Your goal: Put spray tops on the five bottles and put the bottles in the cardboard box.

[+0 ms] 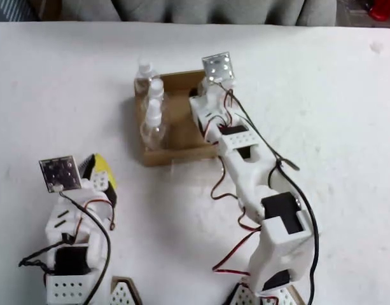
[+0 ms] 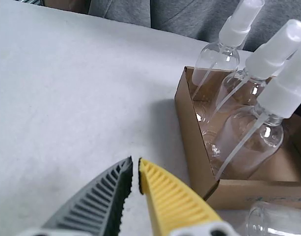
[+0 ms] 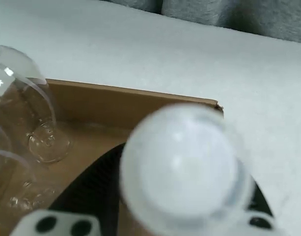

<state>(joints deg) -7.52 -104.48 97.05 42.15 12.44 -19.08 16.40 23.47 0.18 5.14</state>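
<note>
The cardboard box (image 1: 182, 156) sits mid-table. Three clear bottles with white spray tops (image 1: 154, 117) stand along one side of it, and the left wrist view has them close up (image 2: 253, 137). My right gripper (image 1: 210, 105) hangs over the other side of the box, shut on a fourth bottle. Its white spray top (image 3: 182, 157) sits between the black fingers (image 3: 91, 184), with the box wall (image 3: 116, 105) behind. My left gripper (image 1: 100, 168) rests low near the table's front, away from the box. Its black and yellow fingers (image 2: 160, 196) are shut on nothing.
Part of another clear bottle (image 2: 273, 219) lies just outside the box's near wall. Grey fabric (image 1: 214, 9) runs along the table's far edge, with a red object (image 1: 380, 9) at the far corner. White pieces (image 1: 123, 292) with holes sit at the front edge between the arm bases.
</note>
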